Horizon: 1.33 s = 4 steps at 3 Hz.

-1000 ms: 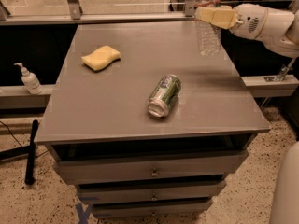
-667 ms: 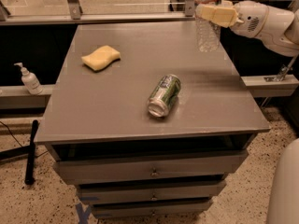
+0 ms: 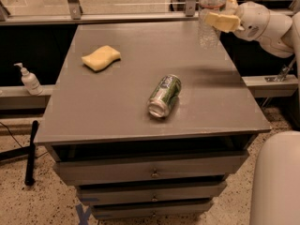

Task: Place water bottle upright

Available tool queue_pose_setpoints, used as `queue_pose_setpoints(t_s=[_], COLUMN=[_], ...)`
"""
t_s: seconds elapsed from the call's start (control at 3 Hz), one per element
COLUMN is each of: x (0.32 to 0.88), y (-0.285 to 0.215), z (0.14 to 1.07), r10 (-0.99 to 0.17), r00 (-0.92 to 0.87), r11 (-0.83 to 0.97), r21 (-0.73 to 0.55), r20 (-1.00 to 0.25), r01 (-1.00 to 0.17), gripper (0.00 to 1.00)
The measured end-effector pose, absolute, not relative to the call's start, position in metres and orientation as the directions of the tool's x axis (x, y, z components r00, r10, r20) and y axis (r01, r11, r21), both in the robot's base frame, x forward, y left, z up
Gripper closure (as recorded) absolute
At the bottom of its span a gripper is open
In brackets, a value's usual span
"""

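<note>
The water bottle (image 3: 209, 30) is clear and ribbed with a red-and-white label band. It stands upright over the far right corner of the grey table (image 3: 140, 107), and its top runs out of the picture. My gripper (image 3: 219, 18) reaches in from the right, its yellow fingers (image 3: 223, 22) shut on the bottle's upper half. Whether the bottle's base touches the tabletop I cannot tell.
A green and silver drink can (image 3: 165, 95) lies on its side near the table's middle. A yellow sponge (image 3: 101, 58) sits at the far left. A white pump-dispenser bottle (image 3: 29, 80) stands on a ledge left of the table. Drawers (image 3: 152, 172) sit below the tabletop.
The gripper has carried the bottle slightly upward, still upright at the far right corner. The can and sponge have not moved.
</note>
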<state>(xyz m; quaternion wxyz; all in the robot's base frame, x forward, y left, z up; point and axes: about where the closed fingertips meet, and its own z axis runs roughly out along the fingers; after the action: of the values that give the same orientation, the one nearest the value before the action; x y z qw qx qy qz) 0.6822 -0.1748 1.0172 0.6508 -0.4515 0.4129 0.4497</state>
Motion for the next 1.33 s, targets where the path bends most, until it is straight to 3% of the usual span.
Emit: queue_pose_setpoints(t_s=[0.33,1.33], x=[0.682,0.682], y=[-0.192,-0.208], z=[1.007,0.965], r10=[0.203,0.256], r00=[0.285,0.185], r11=[0.217,0.233], r21=[-0.240,-0.126], r20=[-0.937,-0.949], r01=[-0.946,-0.964], gripper=[1.00,1.00])
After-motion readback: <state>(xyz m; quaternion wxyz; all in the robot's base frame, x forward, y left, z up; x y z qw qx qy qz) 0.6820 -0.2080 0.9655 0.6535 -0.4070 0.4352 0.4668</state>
